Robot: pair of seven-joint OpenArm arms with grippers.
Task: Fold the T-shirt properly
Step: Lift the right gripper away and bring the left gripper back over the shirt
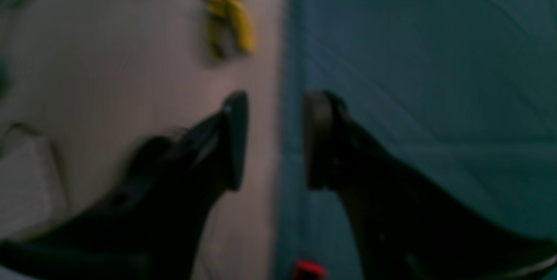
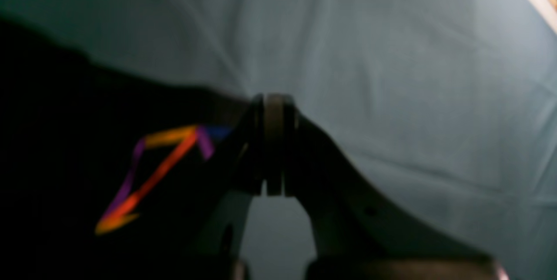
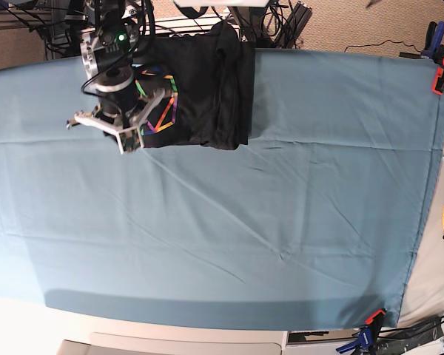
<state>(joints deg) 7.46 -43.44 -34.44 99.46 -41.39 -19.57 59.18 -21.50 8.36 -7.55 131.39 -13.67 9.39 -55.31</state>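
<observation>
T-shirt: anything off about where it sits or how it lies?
Yes. The T-shirt lies partly folded at the far edge of the teal table cloth, its top hanging past the edge, colour print partly showing. The right gripper is shut in the air above its corner.

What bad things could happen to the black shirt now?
1. The black cotton T-shirt with the multicolour print lies partly folded at the far edge of the teal-blue table cloth, part of it seemingly over the edge, so a pull might slide it off.
2. The right hand is shut at the shirt's edge; whether it pinches fabric is unclear, so it could slip or drag layers unevenly.
3. The left hand is open, over the cloth's edge, away from the shirt, so it cannot steady the fold.
</observation>
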